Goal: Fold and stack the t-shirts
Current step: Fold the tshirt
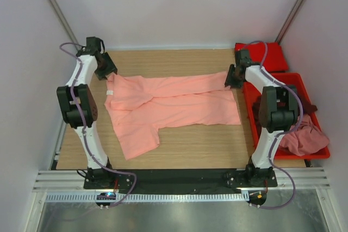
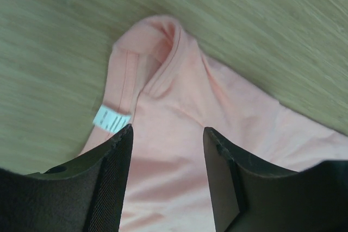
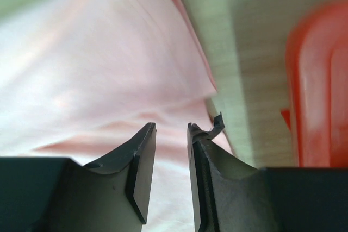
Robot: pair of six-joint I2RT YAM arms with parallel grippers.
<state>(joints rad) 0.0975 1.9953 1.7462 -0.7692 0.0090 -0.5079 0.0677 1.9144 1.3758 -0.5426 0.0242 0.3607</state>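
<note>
Nearest to me, one short sleeve (image 1: 138, 144) of the salmon-pink t-shirt (image 1: 179, 107) is pointing back toward the arm bases, lying flat on the bare wooden desk (image 1: 217, 145). Off to the right, a dusty pink t-shirt (image 1: 304, 137) is sitting crumpled in the near end of the red bin (image 1: 296, 157), with something dark maroon (image 1: 310, 106) showing just behind it.

Further out, the salmon-pink t-shirt is lying spread across the middle of the desk, its long axis running left to right: collar on the left, hem on the right. That is the relation I am working from, since each arm is sitting over its own end of the cloth.

At the far edge, the left end effector (image 2: 167, 131) is hovering just inside the collar (image 2: 157, 52), beside the white label (image 2: 111, 119). Its jaws are standing well apart with nothing between them, and the shirt is lying loose below. The right end effector (image 3: 171, 126) is hanging over the far hem corner, close to the bin wall. Its jaws are parted only a little, and I am not seeing any cloth caught between them.

I am judging that the next fold calls for both far corners to be taken and drawn toward me. The bin is crowding the right arm's side. A second red plastic piece (image 1: 272, 55) is lying beyond it in the far corner.
</note>
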